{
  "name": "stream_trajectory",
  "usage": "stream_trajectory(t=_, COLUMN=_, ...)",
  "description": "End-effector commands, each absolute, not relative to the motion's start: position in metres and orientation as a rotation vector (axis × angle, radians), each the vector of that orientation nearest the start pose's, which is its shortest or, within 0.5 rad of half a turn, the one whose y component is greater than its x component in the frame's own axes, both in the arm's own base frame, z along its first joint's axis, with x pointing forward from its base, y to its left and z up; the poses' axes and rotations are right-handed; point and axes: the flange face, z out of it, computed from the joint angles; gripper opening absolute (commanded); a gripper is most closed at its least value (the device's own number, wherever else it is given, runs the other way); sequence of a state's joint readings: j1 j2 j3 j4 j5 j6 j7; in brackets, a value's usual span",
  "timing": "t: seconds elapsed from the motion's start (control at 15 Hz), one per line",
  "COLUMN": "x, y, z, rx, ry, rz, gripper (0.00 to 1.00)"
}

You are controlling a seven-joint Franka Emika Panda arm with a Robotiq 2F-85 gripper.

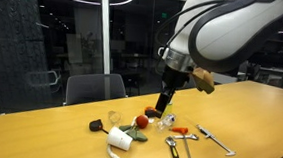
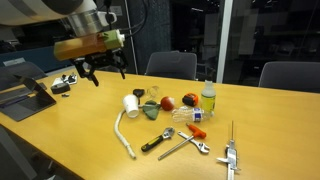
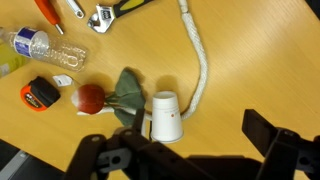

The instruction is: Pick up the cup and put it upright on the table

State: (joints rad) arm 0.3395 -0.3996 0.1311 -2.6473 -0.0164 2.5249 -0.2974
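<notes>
The white cup (image 3: 166,116) lies on its side on the light-brown table (image 3: 250,50), touching a white rope. It shows in both exterior views (image 1: 120,139) (image 2: 131,104). My gripper (image 3: 200,132) is open and empty, held well above the table. In the wrist view the cup sits by one finger, and the other finger is far off over bare wood. In both exterior views the gripper (image 1: 165,107) (image 2: 108,74) hangs in the air, apart from the cup.
Next to the cup are a white rope (image 3: 200,60), a toy radish with green leaves, an orange-black tape measure (image 3: 40,93) and a clear bottle (image 3: 45,45). Wrenches (image 2: 160,138) lie nearby. Chairs (image 1: 93,87) stand behind the table.
</notes>
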Motion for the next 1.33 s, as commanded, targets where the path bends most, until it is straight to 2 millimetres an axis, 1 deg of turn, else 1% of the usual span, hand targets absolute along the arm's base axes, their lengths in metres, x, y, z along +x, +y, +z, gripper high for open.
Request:
stream_trajectory(t=0.0, x=0.405, y=0.196, z=0.37, rx=-2.898, ry=-1.146, rz=-0.439, gripper=1.0)
stream_trajectory(t=0.27, x=0.435, y=0.213, z=0.348, rx=-2.879, ry=-1.132, rz=-0.469, gripper=1.0)
stream_trajectory(t=0.4, x=0.451, y=0.222, z=0.332, rx=-2.872, ry=-1.125, rz=-0.469, gripper=1.0)
stream_trajectory(t=0.73, x=0.486, y=0.244, z=0.285, rx=-2.847, ry=-1.125, rz=-0.408, gripper=1.0)
stream_trajectory(t=0.93, x=0.506, y=0.251, z=0.26, rx=-2.839, ry=-1.128, rz=-0.356, gripper=1.0)
stream_trajectory(t=1.27, x=0.539, y=0.258, z=0.226, rx=-2.827, ry=-1.1, rz=-0.266, gripper=1.0)
